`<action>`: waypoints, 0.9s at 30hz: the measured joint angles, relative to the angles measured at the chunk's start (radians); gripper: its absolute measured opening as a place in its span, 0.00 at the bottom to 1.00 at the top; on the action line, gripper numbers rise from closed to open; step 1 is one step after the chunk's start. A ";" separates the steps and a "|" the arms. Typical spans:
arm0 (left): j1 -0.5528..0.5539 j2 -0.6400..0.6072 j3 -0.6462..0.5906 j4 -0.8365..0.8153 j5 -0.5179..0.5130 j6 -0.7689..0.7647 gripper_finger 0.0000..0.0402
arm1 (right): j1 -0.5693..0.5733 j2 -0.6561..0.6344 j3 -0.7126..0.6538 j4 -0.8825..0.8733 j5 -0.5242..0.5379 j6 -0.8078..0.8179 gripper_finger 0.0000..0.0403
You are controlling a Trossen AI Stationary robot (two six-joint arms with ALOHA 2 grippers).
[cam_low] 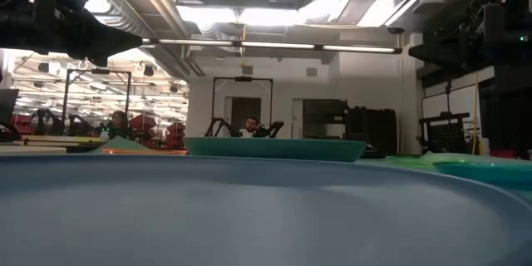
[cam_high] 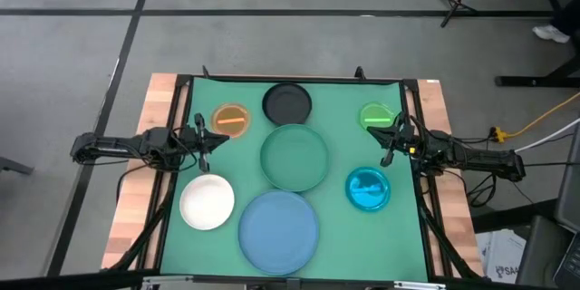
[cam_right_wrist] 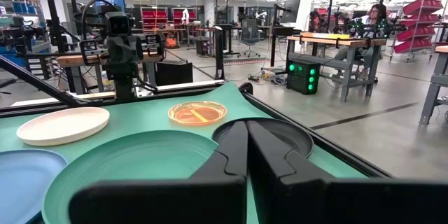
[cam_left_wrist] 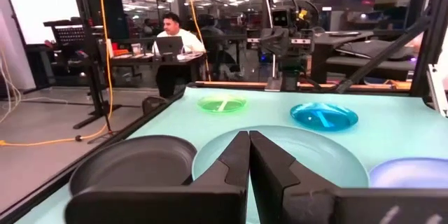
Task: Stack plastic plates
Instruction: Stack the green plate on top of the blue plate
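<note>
Tabletop (cam_high: 181,236): I see all seven plates lying flat and separate on the green mat, nothing stacked yet by my reading.
Light blue plate (cam_high: 278,231): the largest, at the near edge in the middle, roughly equally far from both arms. I would treat it as the base.
Dark teal plate (cam_high: 294,157): next in size, centre of the mat, just touching or barely beside the light blue plate's far rim. It lies inward from both pincers, between them.
White plate (cam_high: 207,202): near-left, just in front of my left arm and well apart from the right one.
Cyan plate (cam_high: 369,189): near-right, mirror case, closest to the right arm.
Black plate (cam_high: 287,103): far middle, just beyond the dark teal plate.
Orange plate (cam_high: 231,119): far-left, just beside the left pincer's tip.
Green plate (cam_high: 376,116): far-right, just beside the right pincer's tip.
Left pincer (cam_left_wrist: 248,155): fingers pressed together, holding nothing, hovering at the left edge and aimed across the dark teal plate.
Right pincer (cam_right_wrist: 246,145): also closed and empty, at the right edge, aimed back across the mat.
Deciding relation: round plates have no long axis, so nearness decides; I judge each arm takes its own side's small plates.
</note>
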 joint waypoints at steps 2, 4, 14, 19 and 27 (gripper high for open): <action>0.000 0.000 0.000 0.000 0.000 0.000 0.01 | 0.000 0.000 0.000 0.000 0.000 0.000 0.00; 0.000 0.000 0.000 0.000 0.000 0.000 0.01 | 0.000 0.000 0.000 0.000 0.000 0.000 0.00; 0.000 0.000 0.000 0.017 0.018 -0.058 0.01 | 0.000 0.000 0.000 0.000 0.000 0.007 0.00; 0.000 0.000 0.000 0.053 0.010 -0.059 0.01 | 0.000 0.000 0.000 0.001 0.000 0.007 0.00; 0.000 0.000 0.000 0.098 0.018 -0.059 0.01 | 0.000 0.000 -0.001 0.005 0.000 0.060 0.00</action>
